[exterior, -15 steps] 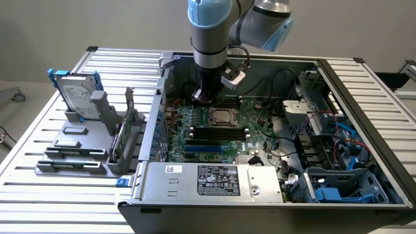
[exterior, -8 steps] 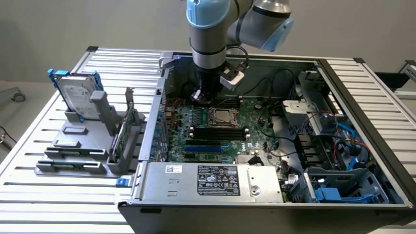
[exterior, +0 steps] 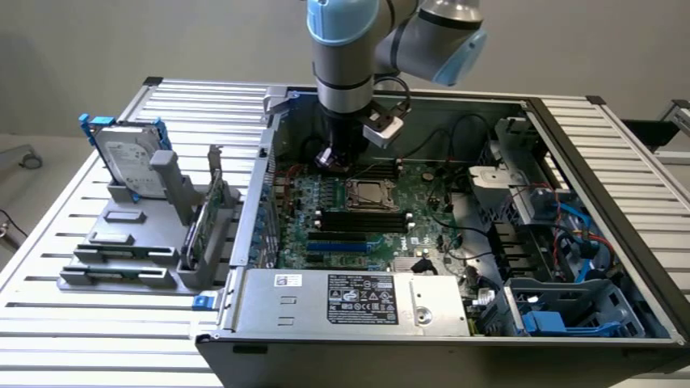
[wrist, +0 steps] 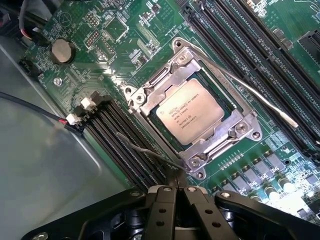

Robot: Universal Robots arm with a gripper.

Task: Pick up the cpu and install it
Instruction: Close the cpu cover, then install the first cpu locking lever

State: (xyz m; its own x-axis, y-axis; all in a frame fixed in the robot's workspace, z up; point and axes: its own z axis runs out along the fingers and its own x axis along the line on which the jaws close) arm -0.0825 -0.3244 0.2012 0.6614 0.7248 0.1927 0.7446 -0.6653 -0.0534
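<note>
Closed jaws (wrist: 176, 195) hover just beside the socketed cpu (wrist: 190, 111).

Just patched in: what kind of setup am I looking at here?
Likely a lab bench for PC assembly: an open grey desktop computer case lies on a slatted aluminium table, with a silver hard drive in a blue frame in a grey fixture.

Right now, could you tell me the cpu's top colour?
Silver-grey with dark print, on the cpu; clearest in the wrist view.

You see a silver-grey cpu (wrist: 190, 111) with dark print, framed by a bright metal socket (wrist: 193, 107) on a green motherboard (wrist: 132, 47). The memory slots (wrist: 122, 145) are black, and the end effector (wrist: 176, 192) looks black too, though shadowed.
</note>
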